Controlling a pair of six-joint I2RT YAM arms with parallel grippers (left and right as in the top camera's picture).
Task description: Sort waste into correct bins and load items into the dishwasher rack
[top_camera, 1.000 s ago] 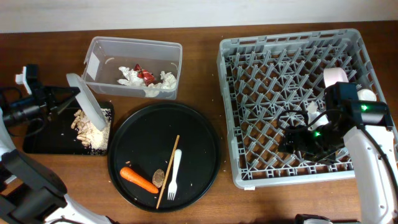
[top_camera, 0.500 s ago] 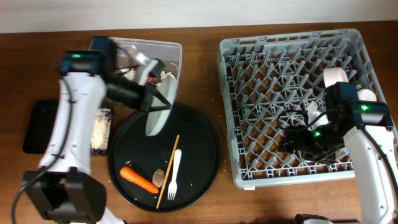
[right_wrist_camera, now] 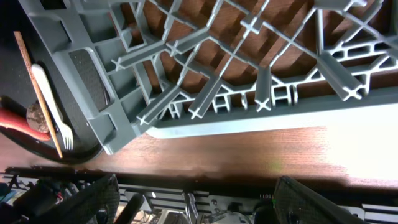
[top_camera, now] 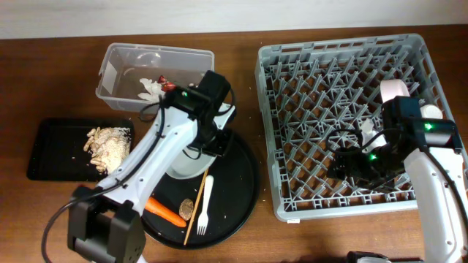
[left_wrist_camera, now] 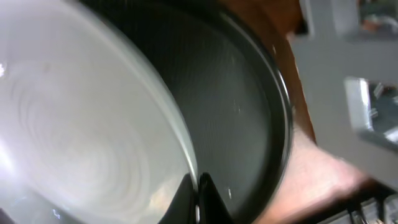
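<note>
Plate (left_wrist_camera: 81,118) hangs clamped in your left claw (left_wrist_camera: 198,198) above the round tray (top_camera: 238,183), tissues (top_camera: 150,89) and scraps (top_camera: 108,140) sit binned, carrot (top_camera: 162,212) and fork (top_camera: 204,204) await sorting, and your right claw (top_camera: 349,164) gapes empty over the rack (top_camera: 329,80).

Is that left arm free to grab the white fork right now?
Probably not yet: its claw is shut on the white plate over the round black tray. The fork lies uncovered on that tray, so only the full claw seems in the way.
</note>
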